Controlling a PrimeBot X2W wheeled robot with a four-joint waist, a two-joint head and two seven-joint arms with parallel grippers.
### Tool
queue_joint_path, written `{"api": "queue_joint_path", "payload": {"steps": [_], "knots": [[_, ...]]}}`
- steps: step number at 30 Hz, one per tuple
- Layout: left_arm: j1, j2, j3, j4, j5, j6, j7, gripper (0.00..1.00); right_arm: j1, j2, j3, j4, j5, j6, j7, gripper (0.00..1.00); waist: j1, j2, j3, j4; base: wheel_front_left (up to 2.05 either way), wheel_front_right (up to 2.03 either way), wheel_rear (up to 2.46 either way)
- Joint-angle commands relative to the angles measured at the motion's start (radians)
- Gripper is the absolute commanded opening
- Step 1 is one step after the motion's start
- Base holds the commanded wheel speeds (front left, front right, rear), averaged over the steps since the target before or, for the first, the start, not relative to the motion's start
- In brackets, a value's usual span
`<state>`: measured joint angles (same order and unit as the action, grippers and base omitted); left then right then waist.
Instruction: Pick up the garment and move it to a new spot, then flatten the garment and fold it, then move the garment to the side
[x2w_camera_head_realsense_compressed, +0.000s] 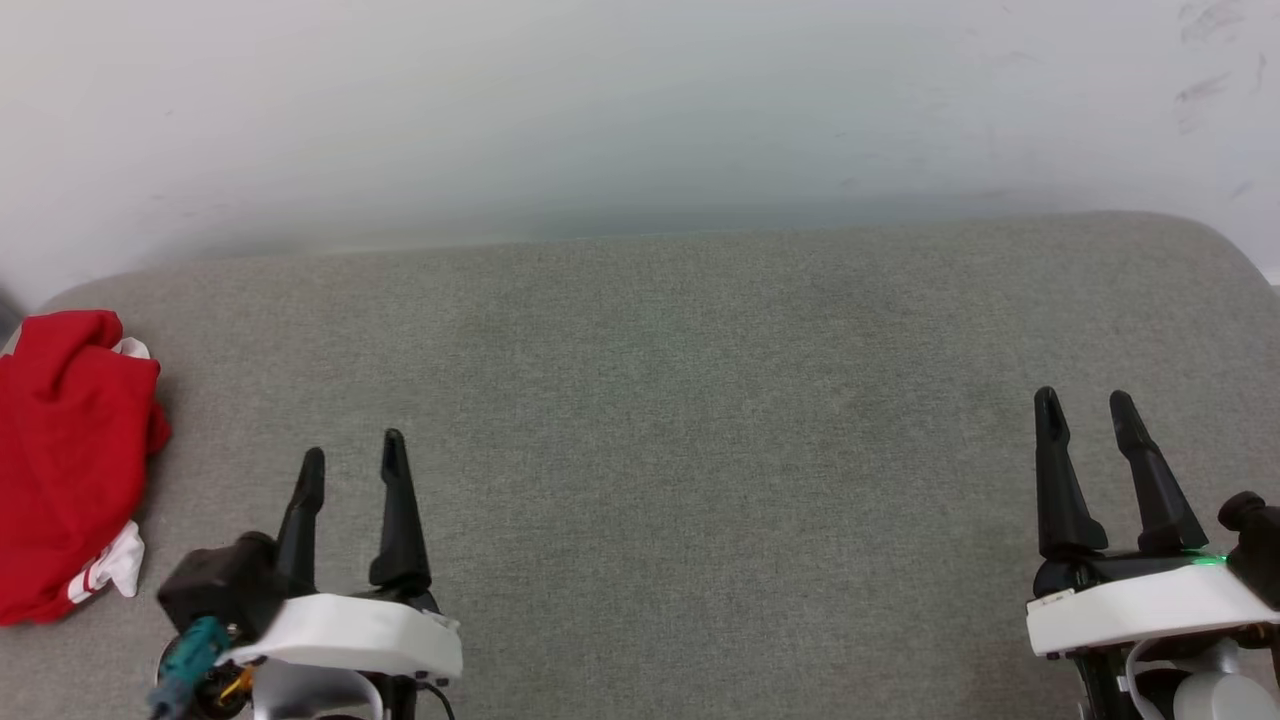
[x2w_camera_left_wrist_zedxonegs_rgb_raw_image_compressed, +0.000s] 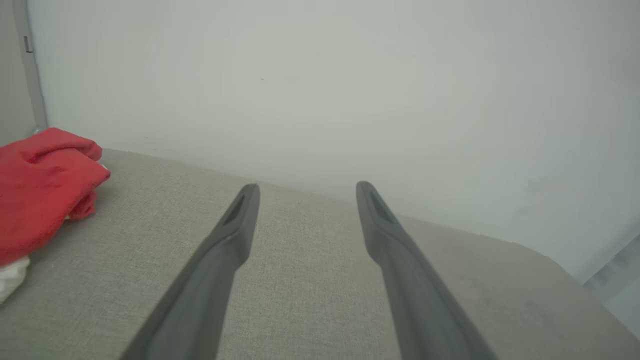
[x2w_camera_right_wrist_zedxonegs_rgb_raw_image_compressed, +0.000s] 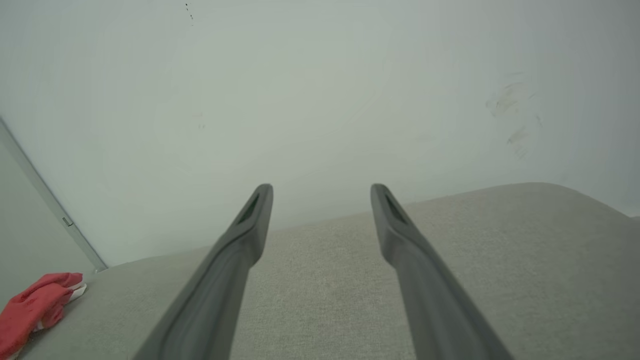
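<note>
The garment lies bunched, well left of the left gripper, its long axis running near to far, roughly along the fingers. It looks unfolded, so pickup seems pending: the left arm must reach leftward. The right gripper waits far right. Both are spread wide, empty.
</note>
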<state>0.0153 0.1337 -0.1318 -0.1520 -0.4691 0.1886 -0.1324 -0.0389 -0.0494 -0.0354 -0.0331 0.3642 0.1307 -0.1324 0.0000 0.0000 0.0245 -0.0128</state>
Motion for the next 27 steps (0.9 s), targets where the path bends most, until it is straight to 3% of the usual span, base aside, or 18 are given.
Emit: {"api": "queue_joint_path", "payload": {"steps": [1, 8, 13, 21, 27], "knots": [[-0.008, 0.025, -0.031, -0.014, 0.033, 0.028, -0.009, 1.00, -0.006, -0.002, 0.004, -0.019, -0.037, 0.000, -0.009, 1.00, 0.0000, 0.0000, 0.000, -0.001, 0.00, 0.00, 0.00], [-0.032, 0.113, -0.199, 0.003, 0.108, 0.177, -0.028, 1.00, 0.002, -0.002, 0.015, -0.028, -0.145, 0.000, -0.029, 1.00, 0.0000, 0.0000, 0.001, -0.004, 0.00, 0.00, 0.00], [-0.048, 0.151, -0.284, 0.019, 0.130, 0.253, -0.041, 1.00, 0.011, -0.002, 0.024, -0.018, -0.222, 0.000, -0.040, 1.00, 0.0000, 0.0000, 0.002, -0.006, 0.00, 0.00, 0.00], [-0.065, 0.184, -0.362, 0.025, 0.163, 0.311, -0.059, 1.00, 0.016, -0.002, 0.030, -0.009, -0.310, 0.000, -0.059, 1.00, 0.0000, 0.0000, 0.003, -0.007, 0.00, 0.00, 0.00], [-0.039, 0.161, -0.341, 0.000, 0.156, 0.304, -0.073, 1.00, 0.018, -0.001, 0.043, 0.014, -0.330, 0.000, -0.073, 1.00, 0.0000, 0.0000, 0.001, -0.007, 0.00, 0.00, 0.00]]}}
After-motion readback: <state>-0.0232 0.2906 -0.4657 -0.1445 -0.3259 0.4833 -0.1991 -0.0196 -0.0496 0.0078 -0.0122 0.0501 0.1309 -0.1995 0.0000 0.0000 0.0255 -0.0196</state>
